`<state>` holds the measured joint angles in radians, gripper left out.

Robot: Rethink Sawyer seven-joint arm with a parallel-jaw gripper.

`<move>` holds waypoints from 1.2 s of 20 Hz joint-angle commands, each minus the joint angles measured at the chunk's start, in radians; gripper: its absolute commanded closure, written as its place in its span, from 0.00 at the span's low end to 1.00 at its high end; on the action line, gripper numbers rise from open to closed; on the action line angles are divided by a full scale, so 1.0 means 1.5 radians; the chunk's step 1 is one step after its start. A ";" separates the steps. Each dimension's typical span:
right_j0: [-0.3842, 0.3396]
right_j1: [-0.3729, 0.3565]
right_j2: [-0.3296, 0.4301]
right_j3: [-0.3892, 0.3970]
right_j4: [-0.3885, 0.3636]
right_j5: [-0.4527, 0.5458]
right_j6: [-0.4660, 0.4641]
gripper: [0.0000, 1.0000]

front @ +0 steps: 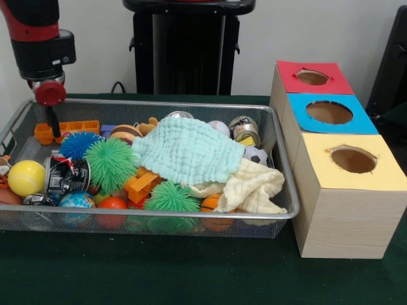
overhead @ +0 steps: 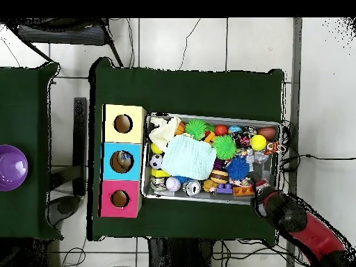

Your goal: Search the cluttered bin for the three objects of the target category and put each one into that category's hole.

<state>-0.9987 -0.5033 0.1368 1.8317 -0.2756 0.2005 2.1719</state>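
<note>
The bin (front: 159, 216) is a wide silver wire-mesh tray full of toys; it also shows in the overhead view (overhead: 208, 115). A mint cloth (front: 187, 149) and a cream cloth (front: 257, 187) lie over the pile. Around them lie green spiky balls (front: 109, 164), a blue spiky ball (front: 79, 143), a yellow ball (front: 26, 177), orange blocks (front: 67, 129), a small soccer ball (front: 255, 155) and cans (front: 245, 129). My gripper (front: 52, 127) reaches down into the bin's far left corner, beside the orange blocks; in the overhead view it (overhead: 259, 189) is at the bin's lower right corner.
Three wooden boxes stand in a row right of the bin, each with a round hole on top: red (front: 313, 77), blue (front: 329, 112) and yellow (front: 353, 160). The table has a dark green cover (front: 127, 273). A purple bowl (overhead: 10, 167) sits on a side table.
</note>
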 commanded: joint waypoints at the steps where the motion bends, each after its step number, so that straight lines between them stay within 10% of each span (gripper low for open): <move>1: 0.023 0.044 0.047 -0.104 -0.044 -0.081 0.000 0.00; 10: 0.029 0.049 0.049 -0.152 -0.084 -0.098 -0.011 0.00; 24: 0.060 -0.045 -0.001 -0.115 -0.041 0.150 -0.020 0.00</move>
<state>-0.9391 -0.5173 0.1337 1.7495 -0.3532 0.2573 2.1719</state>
